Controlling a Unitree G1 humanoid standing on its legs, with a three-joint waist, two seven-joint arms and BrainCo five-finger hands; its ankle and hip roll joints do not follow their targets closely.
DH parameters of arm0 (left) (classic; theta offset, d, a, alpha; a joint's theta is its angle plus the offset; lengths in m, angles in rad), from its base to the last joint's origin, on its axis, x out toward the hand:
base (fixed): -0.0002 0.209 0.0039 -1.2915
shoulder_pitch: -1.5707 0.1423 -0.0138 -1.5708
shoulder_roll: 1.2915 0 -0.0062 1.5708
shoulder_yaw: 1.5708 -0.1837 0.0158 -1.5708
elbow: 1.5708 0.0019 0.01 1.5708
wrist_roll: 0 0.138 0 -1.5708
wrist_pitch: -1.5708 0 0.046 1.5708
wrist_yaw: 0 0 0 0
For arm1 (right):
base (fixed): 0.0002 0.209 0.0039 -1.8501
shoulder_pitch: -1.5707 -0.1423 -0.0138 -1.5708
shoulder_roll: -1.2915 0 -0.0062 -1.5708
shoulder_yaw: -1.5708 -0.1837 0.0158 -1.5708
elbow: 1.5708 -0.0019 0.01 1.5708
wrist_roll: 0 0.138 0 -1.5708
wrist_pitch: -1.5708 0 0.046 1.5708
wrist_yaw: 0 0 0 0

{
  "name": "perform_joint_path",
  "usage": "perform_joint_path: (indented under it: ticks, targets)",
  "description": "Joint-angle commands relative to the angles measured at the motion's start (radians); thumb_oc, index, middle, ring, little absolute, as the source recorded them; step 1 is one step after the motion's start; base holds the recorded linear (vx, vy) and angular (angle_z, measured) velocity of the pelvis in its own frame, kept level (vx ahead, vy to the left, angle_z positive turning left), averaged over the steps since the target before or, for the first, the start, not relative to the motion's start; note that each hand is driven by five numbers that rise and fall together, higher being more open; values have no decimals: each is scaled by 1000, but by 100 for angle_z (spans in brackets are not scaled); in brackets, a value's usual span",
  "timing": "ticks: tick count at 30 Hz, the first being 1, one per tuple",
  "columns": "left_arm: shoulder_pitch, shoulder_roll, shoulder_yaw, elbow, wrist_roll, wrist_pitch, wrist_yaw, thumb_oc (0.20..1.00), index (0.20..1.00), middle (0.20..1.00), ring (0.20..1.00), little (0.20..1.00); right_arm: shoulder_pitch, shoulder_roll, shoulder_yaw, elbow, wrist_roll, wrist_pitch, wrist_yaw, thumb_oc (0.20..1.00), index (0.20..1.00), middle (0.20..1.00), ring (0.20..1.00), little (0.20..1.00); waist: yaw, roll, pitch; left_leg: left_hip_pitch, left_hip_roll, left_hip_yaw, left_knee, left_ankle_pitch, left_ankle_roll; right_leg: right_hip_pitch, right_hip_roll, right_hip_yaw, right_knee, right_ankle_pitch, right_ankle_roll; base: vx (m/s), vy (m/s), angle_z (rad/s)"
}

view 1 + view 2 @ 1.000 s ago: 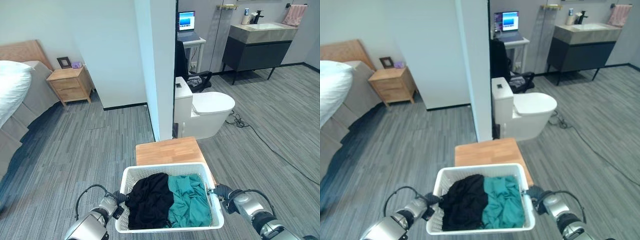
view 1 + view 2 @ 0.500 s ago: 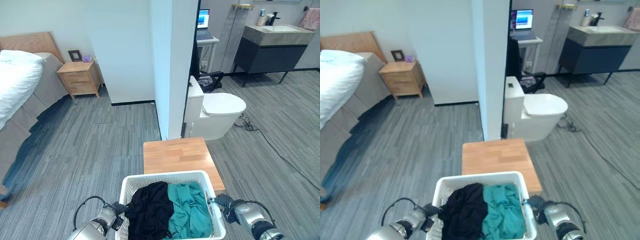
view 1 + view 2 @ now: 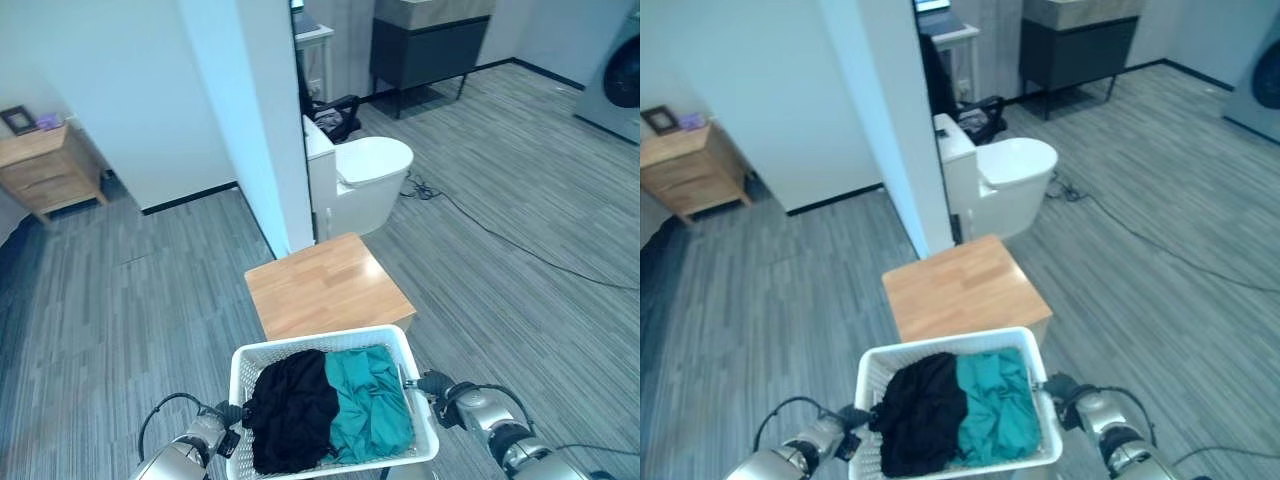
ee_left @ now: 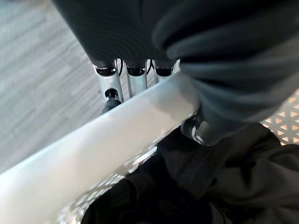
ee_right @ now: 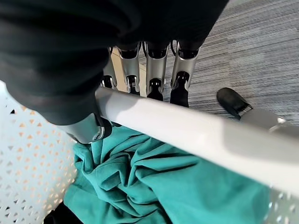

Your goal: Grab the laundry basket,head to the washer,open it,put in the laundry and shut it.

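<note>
The robot is carrying the white laundry basket [image 3: 333, 405] at the bottom centre of the frame, lifted clear of the wooden stool [image 3: 327, 287] beyond it. Black and teal laundry [image 3: 330, 405] is lying inside. The washer [image 3: 612, 72], at the upper right edge, is well apart, so walking, opening, loading and shutting remain. The left hand [image 4: 135, 77] and right hand [image 5: 154, 70] are each curling around the basket's rim.

Silver dark-tipped fingers [image 5: 155, 70]; dark ribbed covers
</note>
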Motion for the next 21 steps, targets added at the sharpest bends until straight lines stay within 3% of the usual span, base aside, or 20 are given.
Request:
perform_joint_path:
  ticks: [1, 4, 5, 7, 9, 12, 13, 16, 17, 18, 20, 21]
  targets:
    - [-51, 4, 51, 71, 19, -20, 23, 200, 200, 200, 200, 200, -71, 61, -7, -22, 80, -73, 48, 200, 200, 200, 200, 200, -7, -41, -42, -13, -38, 2, 78, -102, -27, 188, -74, -32, 6, -60, 41, -40, -94, -75]
    - [-54, -7, 67, 72, 14, -13, 32, 200, 200, 200, 200, 200, -89, 68, 12, -28, 79, -75, 44, 200, 200, 200, 200, 200, -10, -44, -53, -14, -20, 68, 84, -97, -30, 207, -91, -75, 2, -56, 42, -50, -87, -93]
    - [-45, 3, 96, 75, 5, -9, 39, 200, 200, 200, 200, 200, -99, 78, 25, -35, 65, -75, 39, 200, 200, 200, 200, 200, -6, -56, -64, -15, 3, 147, 73, -83, -38, 224, -91, -165, -45, -53, 44, -101, -206, -71]
    - [-28, 2, 123, 70, -7, -15, 48, 200, 200, 200, 200, 200, -106, 96, 33, -22, 47, -87, 24, 200, 200, 200, 200, 200, 2, -61, -70, -3, 22, 206, 62, -59, -50, 203, -106, -247, -44, -21, 40, -47, -254, -149]
    - [-26, -7, 114, 66, -5, -16, 47, 200, 200, 200, 200, 200, -100, 97, 35, -11, 48, -92, 18, 200, 200, 200, 200, 200, -8, -60, -72, -5, 35, 201, 65, -48, -56, 186, -93, -216, -41, -33, 31, 7, -219, -145]
    - [-35, -47, 103, 35, -28, -29, 62, 200, 200, 200, 200, 200, -73, 84, 26, 10, 46, -102, -11, 200, 200, 200, 200, 200, -59, -47, -85, -13, 80, 206, 73, -8, -93, 193, -1, -153, -123, -89, -7, 10, -382, -29]
    - [-35, -49, 103, 35, -28, -29, 62, 200, 200, 200, 200, 200, -73, 83, 26, 10, 46, -103, -11, 200, 200, 200, 200, 200, -58, -46, -85, -14, 83, 207, 75, -7, -95, 193, 1, -152, -124, -90, -9, -7, -326, -37]
    - [-40, -67, 97, 22, -45, -34, 60, 200, 200, 200, 200, 200, -43, 49, 10, 16, 52, -102, -22, 200, 200, 200, 200, 200, -97, -48, -89, -33, 168, 224, 181, 0, -139, 202, 71, -93, -170, -130, -44, 43, -355, -34]
    - [-38, -69, 99, 24, -52, -39, 64, 200, 200, 200, 200, 200, -48, 43, 15, 17, 48, -102, -26, 200, 200, 200, 200, 200, -88, -53, -79, -50, 181, 162, 250, -21, -149, 206, 88, -59, -171, -150, -58, 122, -315, -13]
    - [-38, -74, 95, 26, -62, -42, 63, 200, 200, 200, 200, 200, -58, 40, 28, 22, 44, -99, -28, 200, 200, 200, 200, 200, -68, -54, -67, -75, 157, 42, 309, -22, -157, 211, 104, -15, -172, -163, -68, 122, -145, -78]
    - [-37, -83, 73, 33, -87, -47, 51, 200, 200, 200, 200, 200, -71, 47, 53, 40, 29, -98, -25, 200, 200, 200, 200, 200, -24, -63, -51, -115, 52, -153, 287, -54, -140, 229, 120, 66, -186, -160, -69, 107, -80, -163]
    - [-40, -87, 60, 36, -93, -46, 46, 200, 200, 200, 200, 200, -73, 49, 54, 56, 27, -97, -23, 200, 200, 200, 200, 200, -25, -63, -50, -124, 39, -150, 249, -56, -134, 236, 125, 77, -192, -151, -64, 76, -56, -182]
